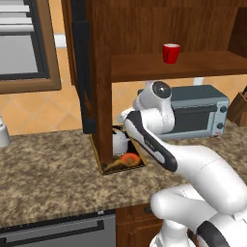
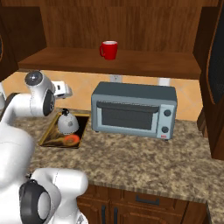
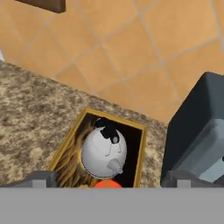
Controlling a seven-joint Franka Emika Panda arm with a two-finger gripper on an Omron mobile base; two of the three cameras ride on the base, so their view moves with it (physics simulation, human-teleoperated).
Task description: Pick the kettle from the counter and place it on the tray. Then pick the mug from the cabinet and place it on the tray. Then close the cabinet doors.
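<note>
Left base view: the cabinet side hides only the left edge of the kettle (image 1: 119,141) on the tray (image 1: 107,167). Right base view: the glossy red mug (image 2: 108,50) stands at 12 o'clock on the cabinet (image 2: 131,61) shelf. Hand view: the rounded kettle sits upright; the gripper (image 3: 107,180) stands wide open, empty, above it.

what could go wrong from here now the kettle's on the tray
1. The kettle sits on the tray right under the open end effector; a careless lift could nudge it over.
2. The mug stands on the cabinet shelf, above the toaster oven; the arm might clip the shelf edge or oven on its way up.
3. A poor grip might drop the mug onto the counter.
</note>
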